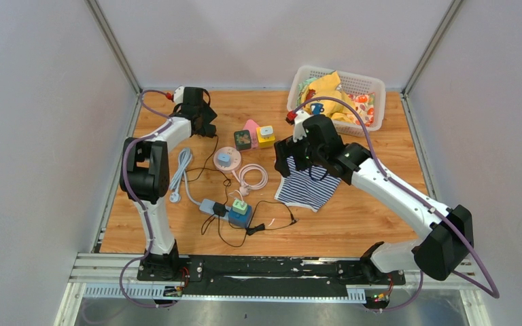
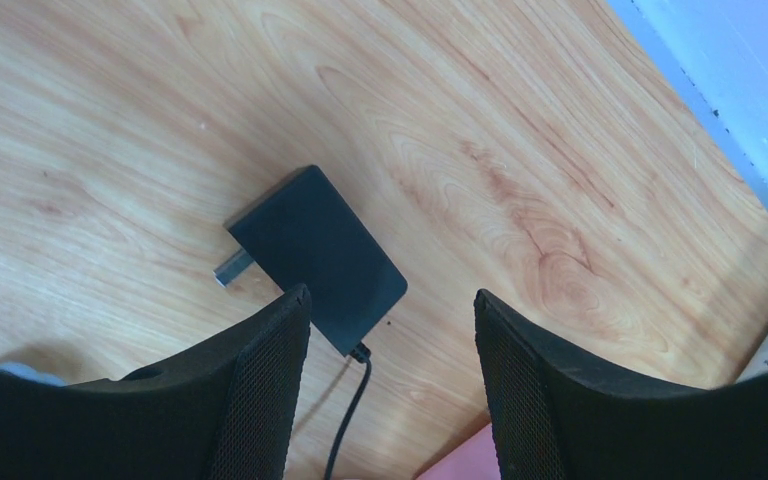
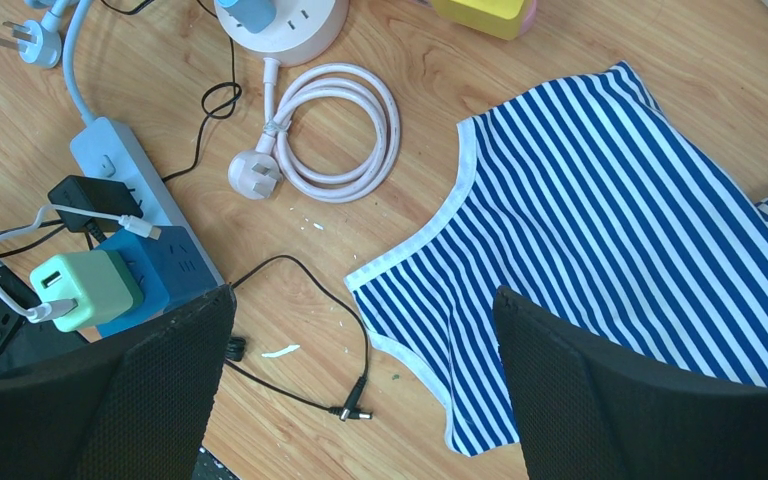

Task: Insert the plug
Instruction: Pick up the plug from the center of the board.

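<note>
Closest to the front edge of the counter (image 1: 353, 224) is the light-blue power strip (image 1: 212, 206). A bit past it the right end effector (image 3: 362, 293) hangs wide open, holding nothing, above a blue-and-white striped shirt (image 3: 610, 230). The plug (image 2: 315, 255) is a flat black adapter block with a metal prong at one end and a thin black cable off the other, lying flat by the far-left corner. The left arm reaches out there, wrist tipped down, and its end effector (image 2: 388, 297) is open, with the plug just off the fingertips and ungripped.

A lab test cell: grey panel walls (image 1: 41, 102) and aluminium framing (image 1: 113, 44) enclose a wooden tabletop (image 1: 380, 217).
</note>
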Controlling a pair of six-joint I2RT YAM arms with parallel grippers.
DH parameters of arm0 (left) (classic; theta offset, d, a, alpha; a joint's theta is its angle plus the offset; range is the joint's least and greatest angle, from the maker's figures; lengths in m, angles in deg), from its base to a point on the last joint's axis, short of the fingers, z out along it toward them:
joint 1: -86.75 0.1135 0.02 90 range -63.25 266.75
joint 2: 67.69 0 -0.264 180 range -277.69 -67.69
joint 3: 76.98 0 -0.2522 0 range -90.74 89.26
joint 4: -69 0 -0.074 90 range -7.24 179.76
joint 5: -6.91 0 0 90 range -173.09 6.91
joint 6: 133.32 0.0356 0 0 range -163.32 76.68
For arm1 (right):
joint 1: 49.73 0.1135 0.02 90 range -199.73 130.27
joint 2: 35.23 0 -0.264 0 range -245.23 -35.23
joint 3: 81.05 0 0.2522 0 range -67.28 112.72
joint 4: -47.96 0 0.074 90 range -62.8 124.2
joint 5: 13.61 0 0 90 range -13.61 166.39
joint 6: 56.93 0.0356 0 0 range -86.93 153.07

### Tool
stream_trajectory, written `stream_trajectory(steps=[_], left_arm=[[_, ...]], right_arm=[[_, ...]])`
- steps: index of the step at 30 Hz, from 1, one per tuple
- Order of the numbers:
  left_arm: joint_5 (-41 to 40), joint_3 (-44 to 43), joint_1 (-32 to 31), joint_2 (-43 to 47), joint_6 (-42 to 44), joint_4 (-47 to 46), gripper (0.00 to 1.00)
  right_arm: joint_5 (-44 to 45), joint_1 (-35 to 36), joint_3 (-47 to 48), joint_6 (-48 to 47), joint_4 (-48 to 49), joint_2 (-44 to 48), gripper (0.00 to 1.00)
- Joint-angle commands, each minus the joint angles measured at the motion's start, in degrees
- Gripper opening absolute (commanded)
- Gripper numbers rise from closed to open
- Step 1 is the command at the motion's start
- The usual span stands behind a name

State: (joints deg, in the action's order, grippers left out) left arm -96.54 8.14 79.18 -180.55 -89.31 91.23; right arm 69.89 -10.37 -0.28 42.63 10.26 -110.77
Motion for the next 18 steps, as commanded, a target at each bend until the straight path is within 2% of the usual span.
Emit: stream_trajectory(steps=[1,6,18], left_arm=[[-3.77,1.32,-0.49,-0.22,-6.26,0.48,0.64],[-3.65,2.28,-0.51,-1.50,-9.85,-1.62,0.63],[-3.13,0.62,-0.51,-6.07,-14.49,0.12,0.65]], right_arm=[[-0.88,0.61,1.40,-0.30,-0.13,0.63,0.98],[-0.96,0.56,1.46,-0.24,-0.14,0.67,0.98],[-0.75,0.60,1.82,-0.34,-0.14,-0.20,0.98]])
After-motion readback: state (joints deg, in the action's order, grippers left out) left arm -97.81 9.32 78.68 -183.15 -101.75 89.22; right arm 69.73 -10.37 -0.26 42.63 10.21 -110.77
